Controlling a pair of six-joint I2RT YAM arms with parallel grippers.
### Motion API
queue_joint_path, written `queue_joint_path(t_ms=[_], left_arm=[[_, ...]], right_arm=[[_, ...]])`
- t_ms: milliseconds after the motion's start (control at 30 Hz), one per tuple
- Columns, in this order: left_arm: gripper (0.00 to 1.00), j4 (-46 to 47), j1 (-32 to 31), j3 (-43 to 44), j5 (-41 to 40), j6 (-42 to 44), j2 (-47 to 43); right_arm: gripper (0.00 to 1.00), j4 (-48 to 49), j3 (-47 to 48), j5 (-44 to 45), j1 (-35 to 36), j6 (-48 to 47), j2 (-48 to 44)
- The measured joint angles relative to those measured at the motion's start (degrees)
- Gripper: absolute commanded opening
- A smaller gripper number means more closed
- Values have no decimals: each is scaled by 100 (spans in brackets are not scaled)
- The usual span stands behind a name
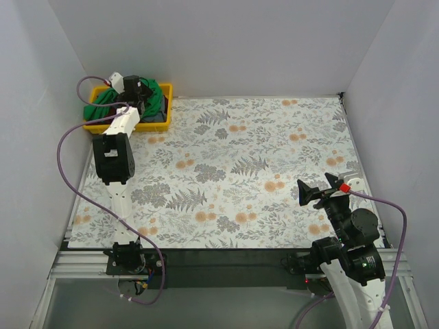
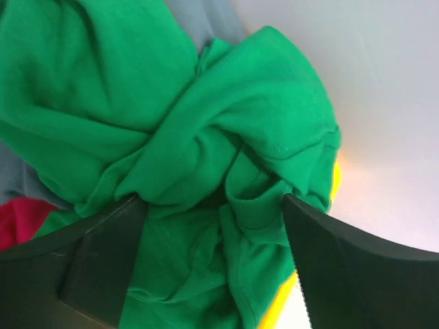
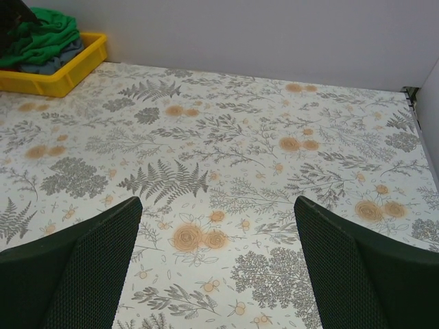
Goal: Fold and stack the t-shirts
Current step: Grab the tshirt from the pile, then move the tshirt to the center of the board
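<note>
Top external — left tool (image 1: 144, 103) outstretched over green t-shirt (image 1: 99, 104)

Black-and-white arms (image 1: 113, 157) trail purple cables (image 1: 59, 152), with dark mesh-textured gripper fingers (image 3: 82, 274).

A yellow plastic bin (image 1: 156, 127) sits on the far left corner of the tabletop (image 1: 226, 171), close to the back wall (image 1: 240, 41) and the left wall. The tabletop is covered in a pale print of grey ferns and leaves with orange flowers. Plain white walls close it in on three sides. Along the near edge runs a black strip (image 1: 226, 264), with a silver metal rail (image 1: 79, 264) beside it.
</note>
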Motion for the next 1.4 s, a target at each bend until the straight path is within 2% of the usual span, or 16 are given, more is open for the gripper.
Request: queue_joint_path(t_ms=[33,67,133,167,200,500,600,733,833,933,1167,1300,1400], left_arm=[[68,0,22,55,7,31,55],[50,0,39,85,17,72,87],[28,48,61,144,50,190,131],[2,90,72,144,81,238,142],[0,125,83,142,122,273,149],[0,767,103,-470,538,590,-162],[0,763,72,-590,625,638,-588],[0,791,-129,-822,745,826,-1598],[0,868,-568,-964,942,1040,-2483],[0,898,-1270,-1036,1200,1290,-3206],[0,623,-2975,-848,2562,1410,-3912],[0,321,-3344,-730,3187,1290,-4009],[0,212,-3355,-1091,3292,1250,-4312]], right_arm=[[98,-2,0,-17,0,0,15],[98,0,0,-35,0,0,37],[98,-2,0,-79,0,0,87],[98,-2,0,-103,0,-2,114],[98,-2,0,-114,0,-2,136],[98,-4,0,-208,0,-9,151],[98,-4,0,-278,0,-22,151],[98,-4,0,-308,0,-26,146],[98,-4,0,-306,0,-28,131],[98,-7,0,-299,0,-37,101],[98,-4,4,-192,0,-42,55],[98,-68,61,-61,0,-15,66],[98,-236,332,15,0,15,138]])
